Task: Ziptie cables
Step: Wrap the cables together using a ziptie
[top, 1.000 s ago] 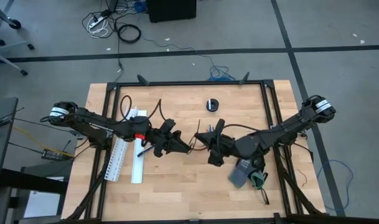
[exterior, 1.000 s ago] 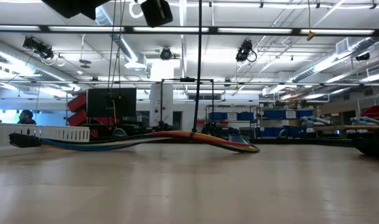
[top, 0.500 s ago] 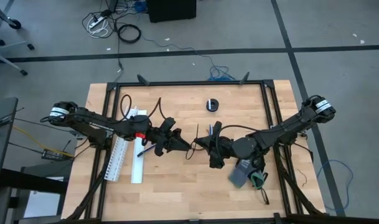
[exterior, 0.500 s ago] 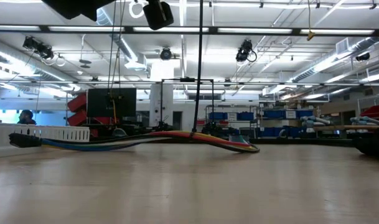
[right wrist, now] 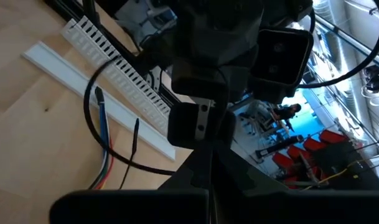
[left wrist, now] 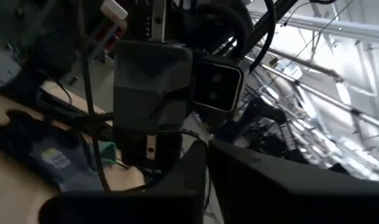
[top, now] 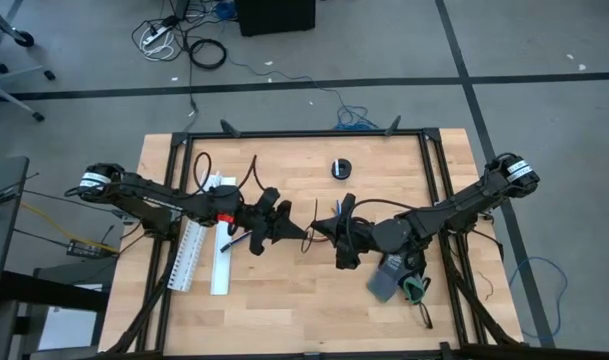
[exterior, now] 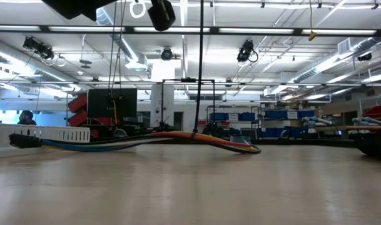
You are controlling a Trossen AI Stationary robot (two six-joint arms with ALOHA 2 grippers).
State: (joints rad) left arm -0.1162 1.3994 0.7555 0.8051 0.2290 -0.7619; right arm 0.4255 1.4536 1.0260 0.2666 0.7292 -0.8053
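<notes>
From above, the wooden table [top: 284, 300] sits on a grey floor crossed by dark tape lines, with loose cords and a black box beyond its far edge. The left gripper [top: 296, 229] and right gripper [top: 321, 228] meet tip to tip near the table's middle, both with fingers pressed together. A thin black ziptie [top: 316, 215] stands up between them, touching the two tips; whether either one pinches it is not clear. The cables [top: 230, 238] lie under the left arm, just beside the white slotted channel [top: 193, 251] and a flat white strip [top: 222, 262]. A small black roll [top: 342, 169] lies toward the far edge, and dark gloves lie under the right arm.

At table height, the bare wood runs level to the cables [exterior: 177, 138], a low coloured arc resting on the surface, with the ziptie [exterior: 198, 69] rising straight up from it. Behind stand a hall with ceiling lights, beams, and shelves of blue bins.

Past the left wrist, the closed dark fingers [left wrist: 251, 180] face the right arm's wrist, with the gloves [left wrist: 46, 158] on the wood beyond.

Past the right wrist, the shut fingers [right wrist: 208, 171] point at the left arm; the channel [right wrist: 121, 78], white strip [right wrist: 96, 99] and cables [right wrist: 102, 134] lie on the wood.
</notes>
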